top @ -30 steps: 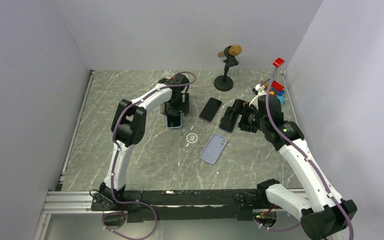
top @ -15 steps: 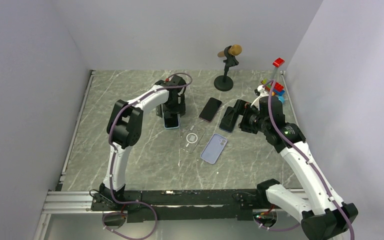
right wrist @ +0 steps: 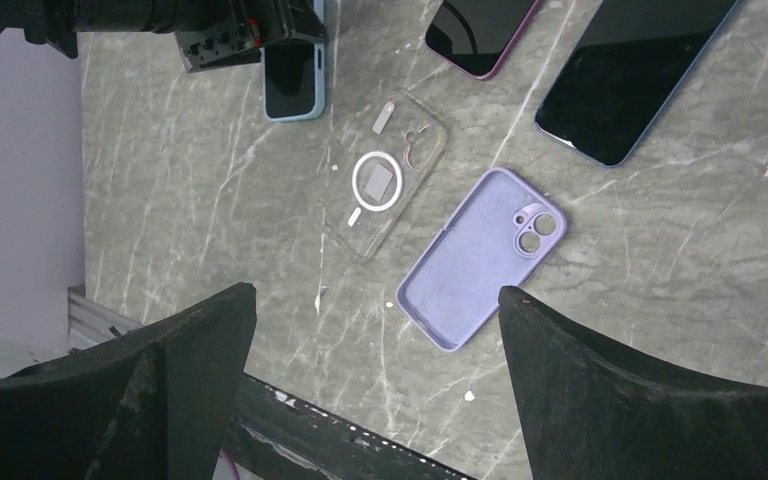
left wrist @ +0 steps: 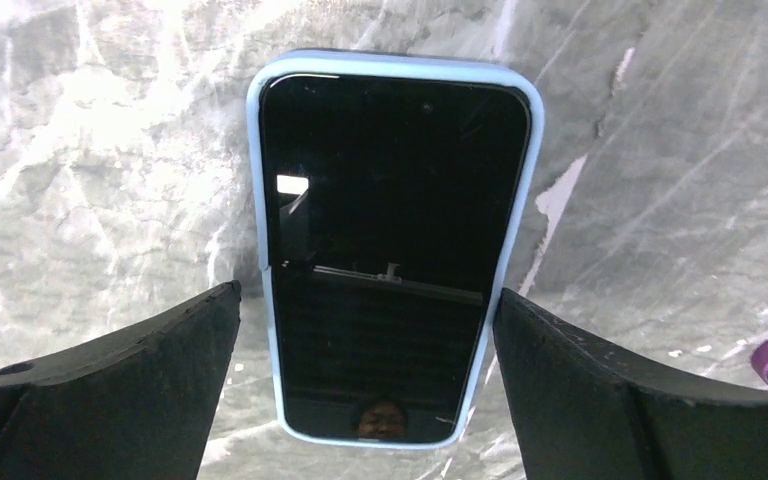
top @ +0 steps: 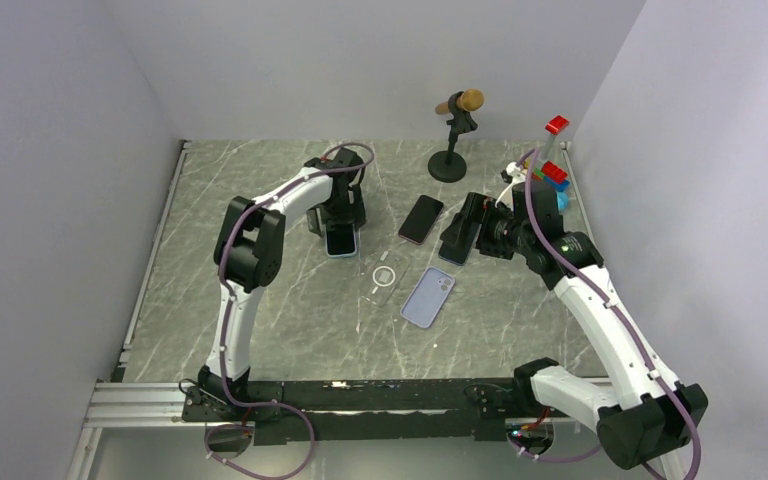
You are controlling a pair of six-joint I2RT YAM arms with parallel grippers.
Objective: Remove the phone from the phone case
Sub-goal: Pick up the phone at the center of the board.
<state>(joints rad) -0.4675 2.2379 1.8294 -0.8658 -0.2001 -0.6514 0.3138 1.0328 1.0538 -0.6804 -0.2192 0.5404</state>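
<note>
left gripper (left wrist: pixel 365 300) poised over the cased phone (left wrist: pixel 395 200)
fingers (left wrist: pixel 110 390) spread wide either side of the blue phone case (left wrist: pixel 257 180), flat on the table (left wrist: pixel 660 150); right gripper (right wrist: pixel 375 300) spread too, empty. advise gripping the long edges squarely.

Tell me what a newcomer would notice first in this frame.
The open left gripper straddles a phone in a light blue case, left of centre. Right of it lie two empty cases, a clear case and a lilac case.
</note>
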